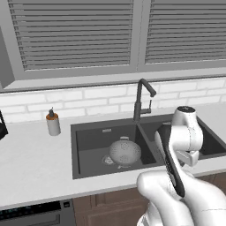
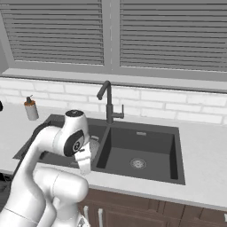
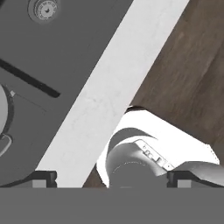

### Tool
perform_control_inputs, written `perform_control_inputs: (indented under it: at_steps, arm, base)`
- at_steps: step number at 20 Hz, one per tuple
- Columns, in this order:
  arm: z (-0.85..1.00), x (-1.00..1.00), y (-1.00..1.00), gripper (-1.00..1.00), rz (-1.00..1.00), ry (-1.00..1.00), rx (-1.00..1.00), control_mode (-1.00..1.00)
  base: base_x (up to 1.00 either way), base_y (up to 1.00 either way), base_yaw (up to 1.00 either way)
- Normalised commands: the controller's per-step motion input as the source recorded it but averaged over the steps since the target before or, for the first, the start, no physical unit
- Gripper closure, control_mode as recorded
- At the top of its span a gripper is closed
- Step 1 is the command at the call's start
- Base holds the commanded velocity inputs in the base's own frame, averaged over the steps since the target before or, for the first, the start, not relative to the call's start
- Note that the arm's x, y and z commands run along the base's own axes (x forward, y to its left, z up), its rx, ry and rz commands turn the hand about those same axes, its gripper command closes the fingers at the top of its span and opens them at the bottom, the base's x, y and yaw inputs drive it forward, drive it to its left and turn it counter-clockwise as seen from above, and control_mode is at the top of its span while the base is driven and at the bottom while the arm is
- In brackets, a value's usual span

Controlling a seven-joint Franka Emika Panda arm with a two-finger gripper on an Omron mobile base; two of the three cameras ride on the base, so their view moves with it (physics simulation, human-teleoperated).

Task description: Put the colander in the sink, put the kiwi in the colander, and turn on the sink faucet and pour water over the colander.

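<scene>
**A:** where's the colander (image 1: 125, 151) at?

**B:** sitting in the left basin of the sink (image 1: 88, 132), looks flipped dome-up, right over the drain area. Its rim pokes into the left edge of the hand view too.

**A:** and the claw?

**B:** gripper (image 3: 111, 178) has its jaws spread wide, nothing between them. It's pointing down over the white counter edge (image 3: 100, 87) in front of the sink. Faucet (image 1: 142, 98) stands behind the divider, soap bottle (image 1: 53, 123) on the counter off to the left.
</scene>
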Motion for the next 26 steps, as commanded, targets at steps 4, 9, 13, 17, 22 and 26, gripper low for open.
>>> perform_control_inputs:
  at_steps: [4,9,13,17,22,26]
  arm:
    - [0.06,0.0,-0.84,-1.0,0.28,0.0,0.0,-1.0]
    - [0.08,-0.03,-0.89,-1.0,0.22,0.0,0.0,-1.0]
    - [0.08,-0.18,-0.96,-1.0,0.16,0.0,0.0,-1.0]
    - [0.02,-0.09,-1.0,-1.0,0.08,0.0,0.0,-1.0]
    - [0.0,0.0,-0.98,-1.0,0.03,0.0,0.0,-1.0]
    - [0.0,0.07,-0.88,-1.0,0.01,0.0,0.0,-1.0]
  base:
    - [0.0,0.0,0.0]
    - [0.0,0.0,0.0]
    - [0.0,0.0,0.0]
    - [0.0,0.0,0.0]
    - [0.0,0.0,0.0]
    - [0.0,0.0,0.0]
